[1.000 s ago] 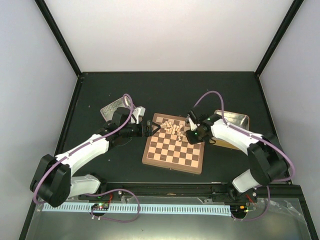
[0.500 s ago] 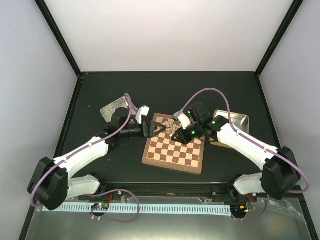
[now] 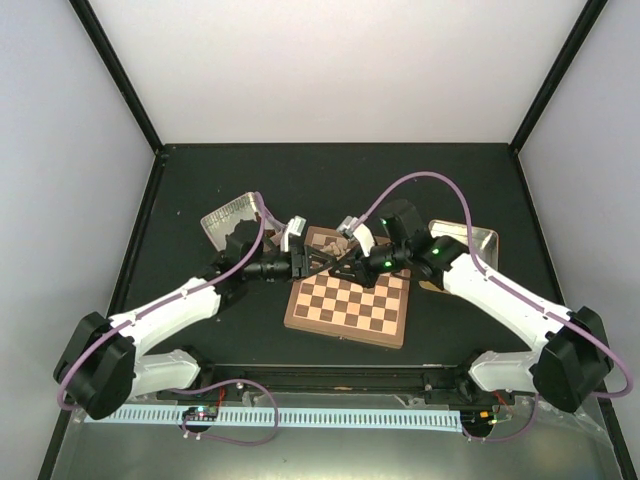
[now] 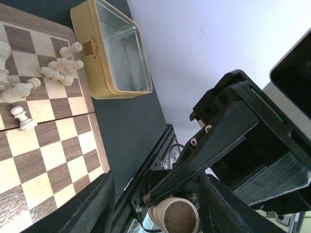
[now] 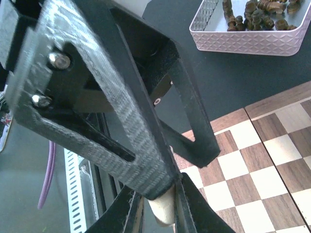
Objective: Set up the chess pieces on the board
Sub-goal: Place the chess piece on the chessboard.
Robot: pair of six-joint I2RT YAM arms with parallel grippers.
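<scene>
left fingers [image 4: 92, 204], parted, have reached right fingers [image 5: 189, 211] clamping a cream wooden chessman [image 5: 163, 211] over the checkered board [image 3: 345, 305].

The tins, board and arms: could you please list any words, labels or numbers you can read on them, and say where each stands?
No text can be read in any view.
Yellow tin: a bear emblem on its side; any lettering by it is too small to read.
Board and white tin: no lettering visible.
Arms: no readable labels.
</scene>
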